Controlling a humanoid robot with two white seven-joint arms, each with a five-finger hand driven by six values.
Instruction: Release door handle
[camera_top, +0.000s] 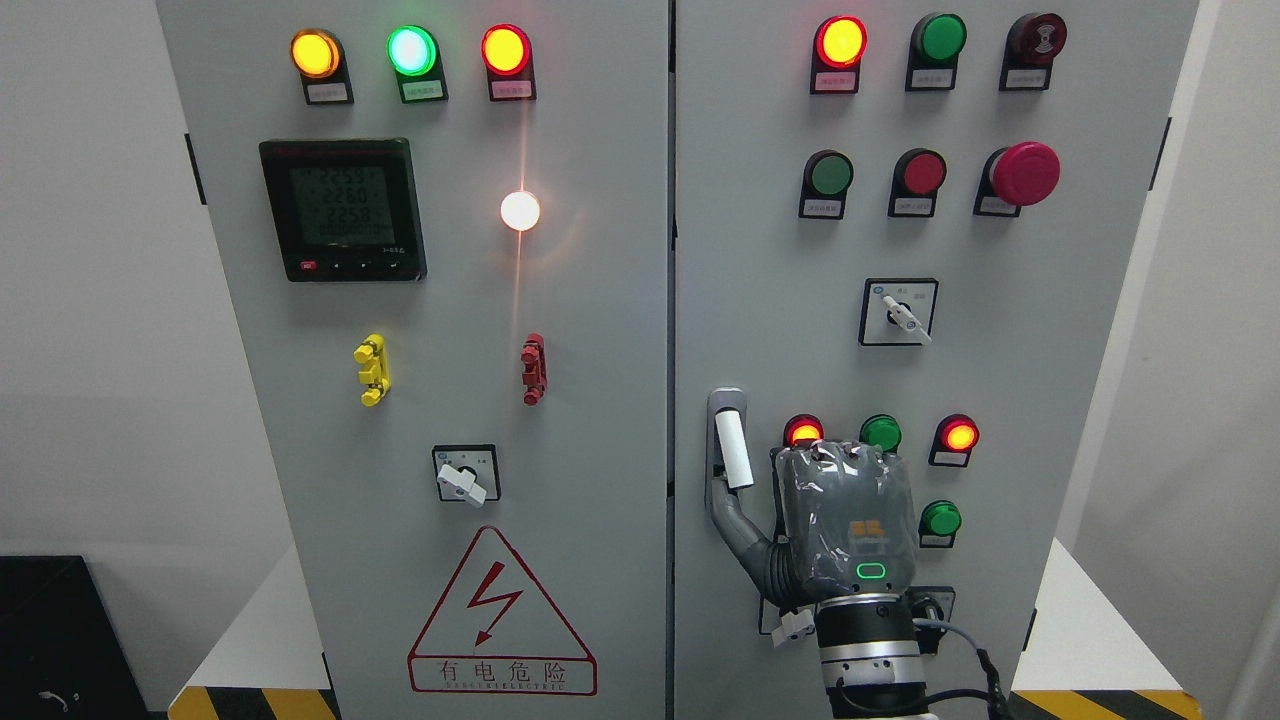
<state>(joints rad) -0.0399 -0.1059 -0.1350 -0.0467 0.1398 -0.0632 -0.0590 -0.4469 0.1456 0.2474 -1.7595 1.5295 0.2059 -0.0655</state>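
Observation:
The door handle (730, 447) is a grey mount with a white lever, set at the left edge of the right cabinet door (1000, 380). My right hand (845, 520) comes up from the bottom edge and sits just right of the handle, its back toward the camera. Its thumb (738, 520) is spread out to the left and reaches the lower end of the handle mount. The other fingers point at the panel to the right of the lever and do not wrap around it. The hand holds nothing. My left arm does not show.
The hand covers part of a row of lit red and unlit green lamps (881, 432). A rotary switch (899, 313) sits above them, with a red mushroom button (1024, 173) higher up. The left door (600, 400) carries a meter (343, 210), another switch (466, 476) and a warning triangle (500, 620).

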